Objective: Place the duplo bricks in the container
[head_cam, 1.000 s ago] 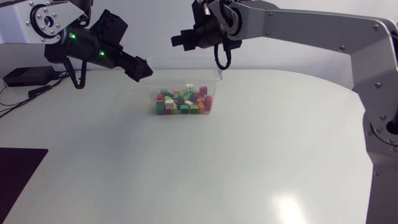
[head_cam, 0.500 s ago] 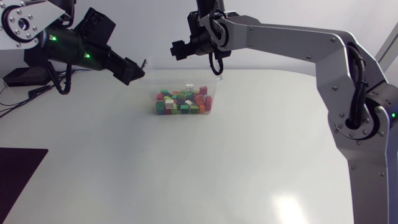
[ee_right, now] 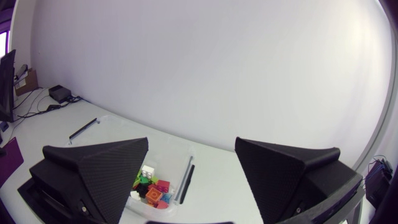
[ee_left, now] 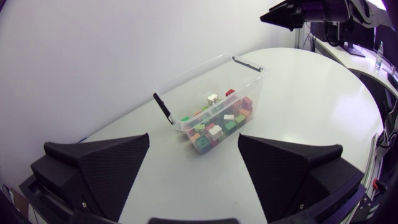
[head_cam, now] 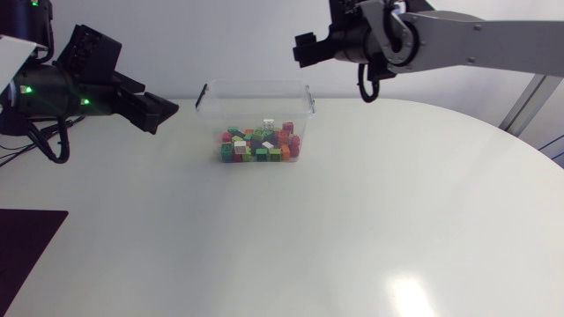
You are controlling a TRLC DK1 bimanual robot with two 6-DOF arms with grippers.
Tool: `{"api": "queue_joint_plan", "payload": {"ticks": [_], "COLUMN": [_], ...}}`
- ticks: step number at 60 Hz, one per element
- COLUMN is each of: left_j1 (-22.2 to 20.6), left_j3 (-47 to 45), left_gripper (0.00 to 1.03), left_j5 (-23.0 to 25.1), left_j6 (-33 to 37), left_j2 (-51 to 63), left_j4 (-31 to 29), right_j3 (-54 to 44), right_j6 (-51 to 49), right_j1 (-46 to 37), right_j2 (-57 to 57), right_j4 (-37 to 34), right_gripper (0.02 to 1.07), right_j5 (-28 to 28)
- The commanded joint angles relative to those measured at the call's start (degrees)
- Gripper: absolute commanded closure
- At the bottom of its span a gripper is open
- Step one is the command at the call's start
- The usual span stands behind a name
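The white bench (head_cam: pixel 352 220) fills most of the head view, and a dark mat (head_cam: pixel 26 255) lies at its near left corner. The right arm (head_cam: pixel 476 35) comes in high from the right edge, a long silver-grey link above the far side of the bench. Its pincer (head_cam: pixel 304 48) hangs in the air above and just to the right of the container's far right corner, touching nothing. The left arm (head_cam: pixel 53 88) enters from the left edge, dark, with green lights on it. Its pincer (head_cam: pixel 163 113) is off the bench, well to the left of the container and pointing toward it. The container (head_cam: pixel 256 88), a clear tub with a black handle at each end, stands upright on the far middle of the bench, between the two pincers. The duplo bricks (head_cam: pixel 257 145) lie in a mixed heap on its floor: green, red, orange, pink and a few white. In the left wrist view the pincer (ee_left: pixel 194 143) has its fingers spread wide, with the container (ee_left: pixel 163 109) ahead of the gap. In the right wrist view the pincer (ee_right: pixel 191 144) is likewise wide apart, with the bricks (ee_right: pixel 151 188) below it.
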Motion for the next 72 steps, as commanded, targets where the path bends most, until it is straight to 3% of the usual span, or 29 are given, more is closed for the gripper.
{"api": "queue_joint_plan", "payload": {"ticks": [1,36,52,72], "left_j1": [0.9,7.7,10.9,13.1], "left_j3": [-3.2,-21.2,-27.6,-35.9], "left_gripper": [0.04,0.04,0.04,0.04], "left_j5": [0.0,-0.4,-0.5,-0.6], "left_j6": [-0.7,-3.5,-5.7,-8.3], "left_j2": [-2.8,-21.7,-29.7,-41.0], "left_j4": [1.2,13.1,14.2,15.5], "right_j3": [-6.5,-38.9,-47.7,-56.6], "right_j6": [-1.9,-9.2,-11.1,-11.2], "right_j1": [-1.0,-9.3,-9.7,-11.1], "right_j2": [-5.1,-34.7,-47.1,-64.8], "right_j4": [2.0,11.3,10.2,3.0], "right_gripper": [0.06,0.06,0.06,0.06], "right_j5": [1.1,4.9,7.0,7.5]}}
